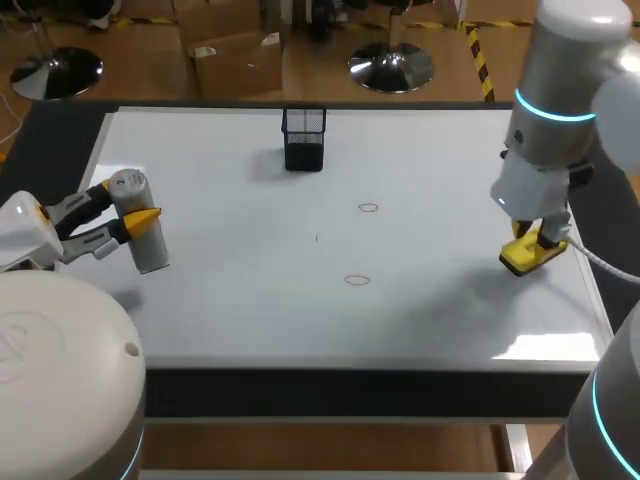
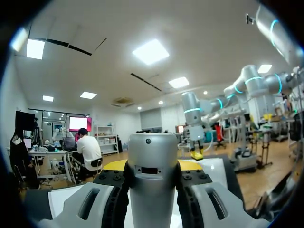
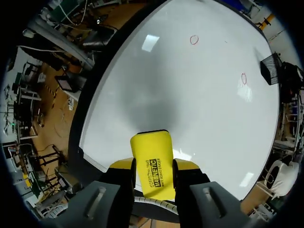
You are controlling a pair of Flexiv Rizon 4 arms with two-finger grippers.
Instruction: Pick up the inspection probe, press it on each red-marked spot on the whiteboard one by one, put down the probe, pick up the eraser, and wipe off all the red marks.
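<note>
One yellow eraser (image 3: pixel 152 164) is seen nearest, a smooth block with rounded corners and dark print on its face. It is clamped from both sides between the two black-padded fingers of the right gripper (image 1: pixel 540 240), which are spread only as far as the block's width. The eraser is held low over the right end of the whiteboard (image 1: pixel 230 300), clear of the surface.

The whiteboard is a single flat, glossy white panel with a light grey frame, and ceiling light is reflected on it. Two red marks (image 1: pixel 357 281) are counted on it, both thin outlined ovals. The nearer one lies about mid-board, and the farther one (image 1: pixel 368 208) lies just beyond it, well apart from the eraser.

One probe (image 2: pixel 153 190) is held at the left edge of the board. It is a smooth grey metal cylinder with a rounded cap, a small dark slot in its side and a tiny dot near its top. It stands roughly upright with a slight lean. The left gripper (image 1: pixel 125 205) is closed on it, its black studded pads pressed against opposite sides and its yellow tips showing just behind the cylinder. The probe's lower end does not meet the board.

Farthest, one black wire-mesh holder (image 1: pixel 304 138), box-shaped and open-topped, stands upright near the board's far edge, well apart from both grippers.
</note>
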